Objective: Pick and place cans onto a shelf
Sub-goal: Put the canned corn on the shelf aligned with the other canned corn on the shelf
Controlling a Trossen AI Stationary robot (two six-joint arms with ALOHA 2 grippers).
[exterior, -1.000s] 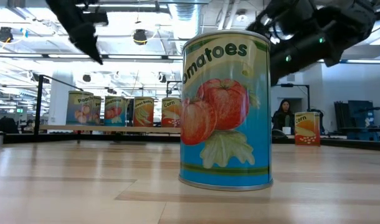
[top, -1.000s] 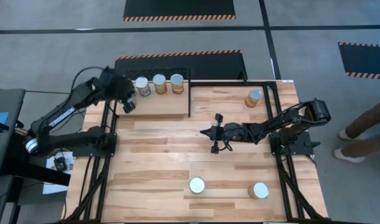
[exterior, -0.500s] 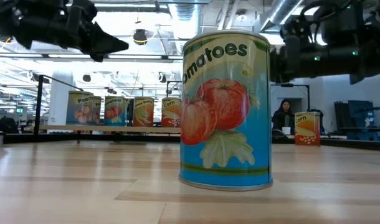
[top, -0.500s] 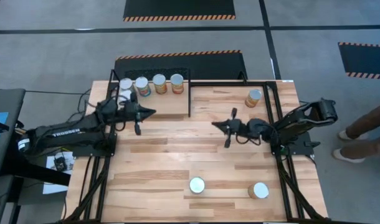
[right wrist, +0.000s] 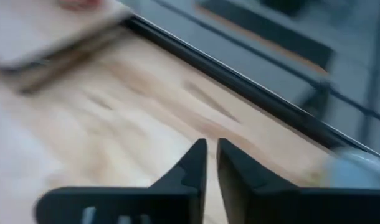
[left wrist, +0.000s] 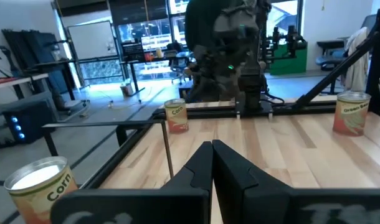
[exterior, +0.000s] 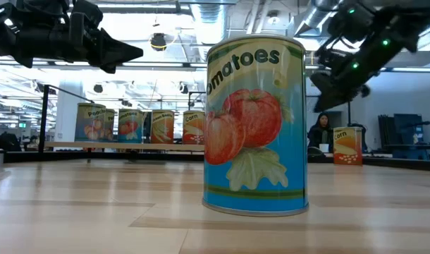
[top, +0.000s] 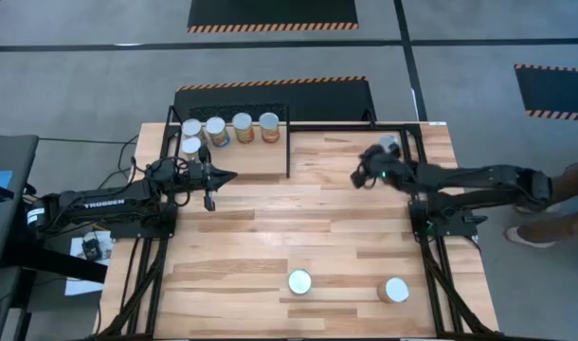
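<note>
Five cans stand on the shelf [top: 261, 156] at the far left: a row [top: 243, 126] along its far edge and one [top: 190, 147] in front of it. Another can [top: 389, 143] stands at the far right, half hidden by my right arm. Two cans [top: 299, 281] [top: 394, 290] stand near the near edge; the tomato can [exterior: 254, 123] fills the low view. My left gripper [top: 232, 174] is shut and empty, level, just off the shelf's near edge. My right gripper [top: 356, 178] is slightly open and empty, just left of the far right can.
The shelf's black frame [top: 288, 152] stands between the two grippers. A black metal frame [top: 417, 180] edges the table's right side. A person [top: 554, 194] stands beyond the right edge. Bare planks [top: 289, 223] lie across the table's middle.
My left gripper has come off the shelf's left end toward the table's middle and tipped from pointing down to level, then held still; two cans show where it stood. My right gripper has swung from the table's middle toward the far right can and turned about its axis.
</note>
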